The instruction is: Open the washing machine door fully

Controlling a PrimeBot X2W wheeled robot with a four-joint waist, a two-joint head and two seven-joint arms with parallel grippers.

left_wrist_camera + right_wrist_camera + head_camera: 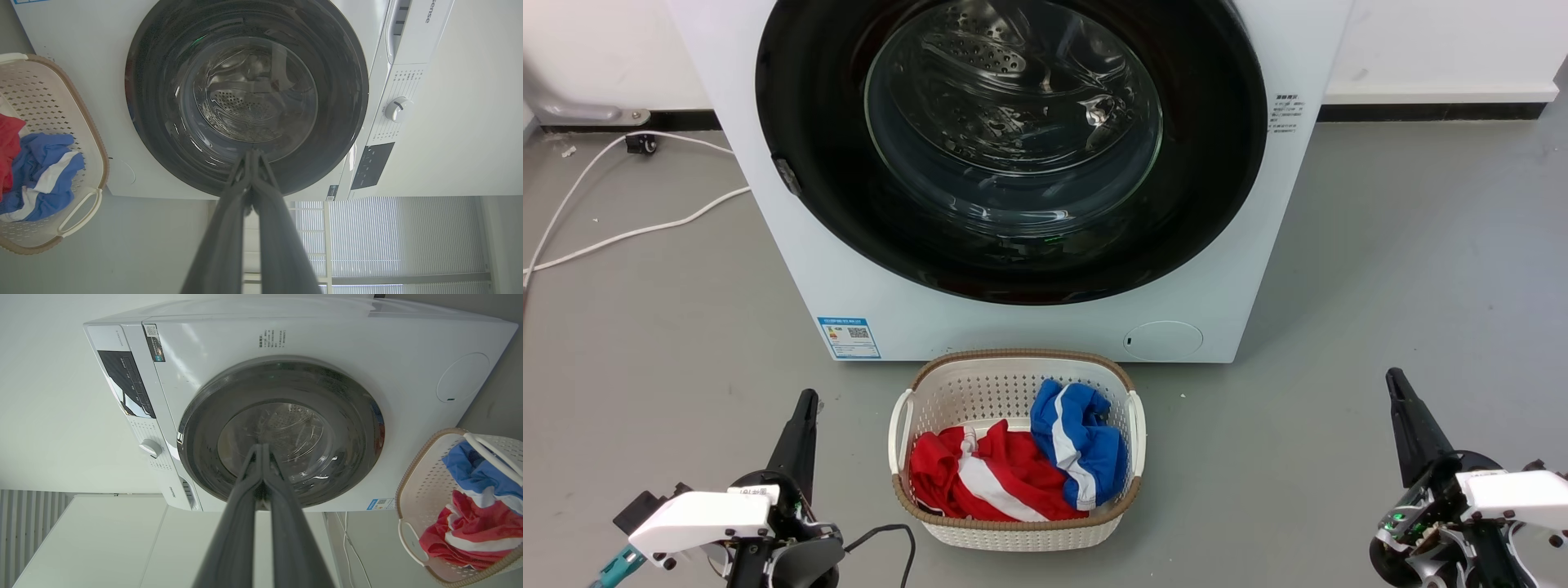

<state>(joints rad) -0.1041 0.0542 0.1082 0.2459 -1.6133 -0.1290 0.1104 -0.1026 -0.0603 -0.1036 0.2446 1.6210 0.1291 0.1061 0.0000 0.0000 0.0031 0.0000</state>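
Washing machine door (1011, 147), round, glossy black rim, clear glass centre, sitting closed against white machine (980, 327), upper centre of frame. My left gripper (806, 404) hovering lower left, right gripper (1395, 384) lower right, both with fingers pressing together, gripping nothing.

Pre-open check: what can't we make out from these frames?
Head view: top of the washing machine door cut off by the upper edge.
Left wrist view: part of the door behind the shut left gripper.
Right wrist view: same, behind the right gripper.
Head view: blue label print too small.
Head view: basket bottom under clothes.

Dark fingers (799, 437), white shells (698, 516), black cable (882, 531)
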